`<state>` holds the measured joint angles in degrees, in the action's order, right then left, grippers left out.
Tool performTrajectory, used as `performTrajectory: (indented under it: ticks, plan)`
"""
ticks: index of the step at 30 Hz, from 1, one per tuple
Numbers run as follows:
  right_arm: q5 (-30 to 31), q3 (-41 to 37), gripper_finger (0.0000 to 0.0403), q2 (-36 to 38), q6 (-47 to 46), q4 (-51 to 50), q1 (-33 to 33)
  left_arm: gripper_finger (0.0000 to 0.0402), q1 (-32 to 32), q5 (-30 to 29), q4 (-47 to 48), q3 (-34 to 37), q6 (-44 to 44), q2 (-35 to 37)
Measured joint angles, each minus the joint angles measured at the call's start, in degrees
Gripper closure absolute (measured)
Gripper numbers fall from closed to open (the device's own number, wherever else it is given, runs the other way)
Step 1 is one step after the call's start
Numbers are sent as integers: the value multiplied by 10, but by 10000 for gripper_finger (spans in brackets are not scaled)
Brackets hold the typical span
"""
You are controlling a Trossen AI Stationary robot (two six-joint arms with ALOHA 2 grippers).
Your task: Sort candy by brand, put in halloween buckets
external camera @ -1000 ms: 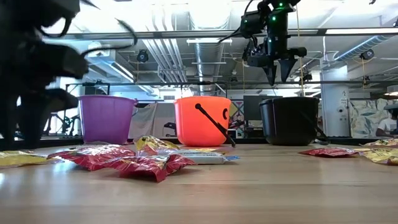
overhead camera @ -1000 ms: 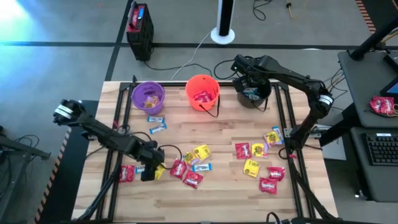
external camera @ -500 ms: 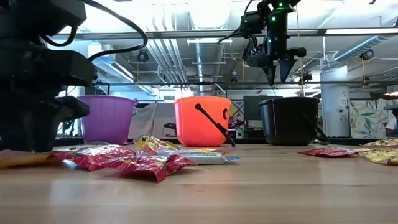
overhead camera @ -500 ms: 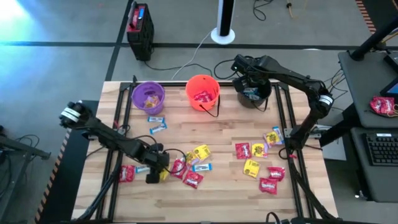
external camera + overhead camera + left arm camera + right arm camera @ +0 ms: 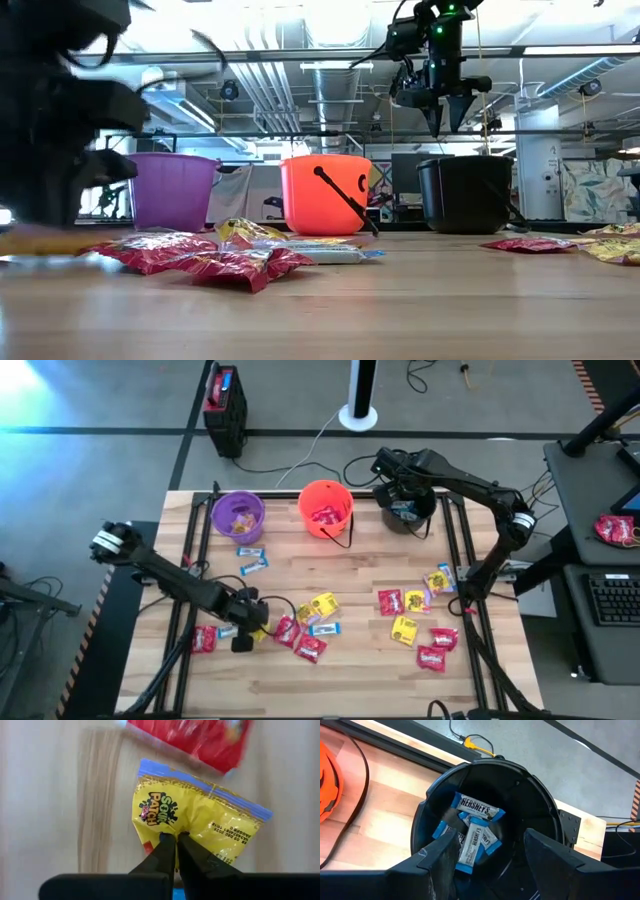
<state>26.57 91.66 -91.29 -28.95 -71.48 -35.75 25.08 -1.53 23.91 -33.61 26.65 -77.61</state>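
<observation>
While right gripper [image 5: 487,855] (spread) over black bucket [image 5: 540,815], left gripper [image 5: 176,842] pinching yellow packet [image 5: 200,820].

Your wooden slatted table [image 5: 350,680] carries three buckets along its far edge: purple [image 5: 238,515] nearest the far left corner, orange [image 5: 325,508] mid-edge, black [image 5: 408,512] toward the right. Red, yellow and blue-and-white candy packets [image 5: 312,622] lie scattered mid-table, with another cluster [image 5: 420,622] nearer the right edge.
</observation>
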Motion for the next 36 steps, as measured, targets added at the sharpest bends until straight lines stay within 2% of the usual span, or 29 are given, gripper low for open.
performTrajectory:
  ticks: [10, 15, 19, 22, 26, 28, 31, 34, 36]
  plan:
    - [0, 0, 186, 0, 0, 5, 0, 401, -2, -10, 18, -2, 41, 131]
    - [-1, 0, 186, 0, 0, 13, 0, 401, -24, -117, 110, -49, 56, 169]
    - [-11, 0, 186, 0, 0, 23, 0, 401, -75, -210, 187, -105, 51, 187]
    - [-12, 0, 186, 0, 2, 35, 0, 401, -135, -267, 210, -129, 43, 203]
    - [-12, 0, 186, 0, 16, 48, 0, 401, -256, -286, 212, -149, 52, 220]
    - [-12, 0, 186, 0, 25, 52, 0, 401, -332, -267, 214, -164, 77, 222]
    - [-12, 0, 186, 0, 33, 66, -2, 401, -450, -207, 235, -191, 100, 213]
    - [-12, 0, 186, 0, 42, 80, -2, 401, -555, -152, 286, -214, 85, 187]
    - [-12, 0, 186, 0, 47, 86, -2, 401, -607, -137, 307, -220, 66, 167]
